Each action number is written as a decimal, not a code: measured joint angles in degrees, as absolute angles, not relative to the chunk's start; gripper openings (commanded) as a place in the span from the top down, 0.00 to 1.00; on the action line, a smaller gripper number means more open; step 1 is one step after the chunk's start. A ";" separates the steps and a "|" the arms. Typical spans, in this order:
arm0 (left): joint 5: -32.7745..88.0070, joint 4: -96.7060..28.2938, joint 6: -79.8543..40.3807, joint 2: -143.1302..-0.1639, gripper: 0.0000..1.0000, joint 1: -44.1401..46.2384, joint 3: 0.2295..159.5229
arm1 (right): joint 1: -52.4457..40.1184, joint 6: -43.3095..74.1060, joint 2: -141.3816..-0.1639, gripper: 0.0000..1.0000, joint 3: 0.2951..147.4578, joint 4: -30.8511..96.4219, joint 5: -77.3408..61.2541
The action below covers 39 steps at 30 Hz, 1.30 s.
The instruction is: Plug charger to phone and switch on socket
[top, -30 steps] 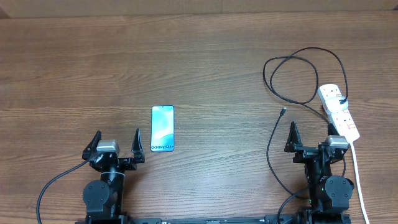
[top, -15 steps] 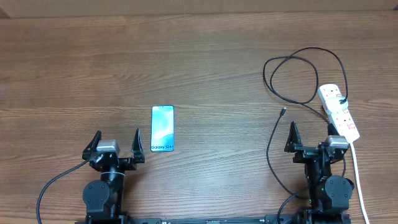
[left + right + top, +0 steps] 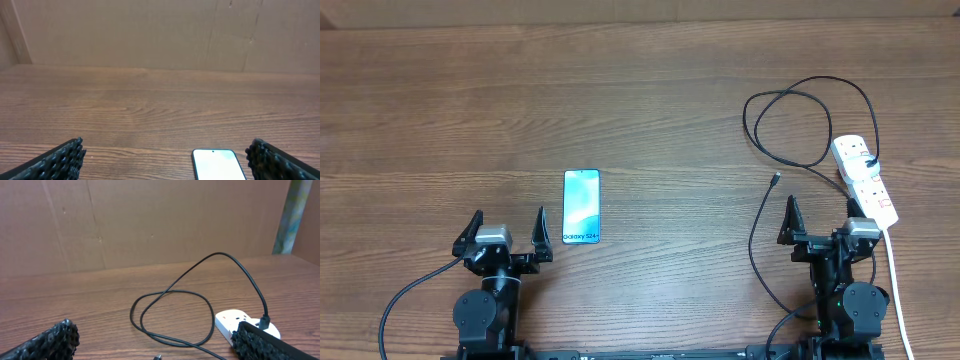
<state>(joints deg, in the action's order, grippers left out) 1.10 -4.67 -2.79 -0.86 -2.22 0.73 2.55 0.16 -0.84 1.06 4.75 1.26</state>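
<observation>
Wood-grain table (image 3: 670, 100) bears a slim rectangular phone (image 3: 581, 206); both ribbed jaws gape wide.

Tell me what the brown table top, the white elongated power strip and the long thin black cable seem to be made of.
Brown table top: wood or wood-look laminate, matte; long grain lines show, which one is unclear.
White elongated power strip: likely moulded plastic, smooth, with rounded edges.
Long thin black cable: probably a rubber or soft-plastic sheath, matte; it bends in loose loops.
</observation>
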 measured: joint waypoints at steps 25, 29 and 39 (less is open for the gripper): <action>1.10 -4.67 -2.79 -0.86 0.00 -2.22 0.73 | 2.55 0.16 -0.84 0.00 1.06 4.75 1.28; 1.13 -4.67 -2.79 -0.86 0.00 -2.22 0.71 | 2.55 0.16 -0.84 0.00 1.06 4.75 1.28; 2.15 -4.99 -3.01 -0.86 0.00 -2.22 0.73 | 2.55 0.16 -0.84 0.00 1.06 4.73 1.28</action>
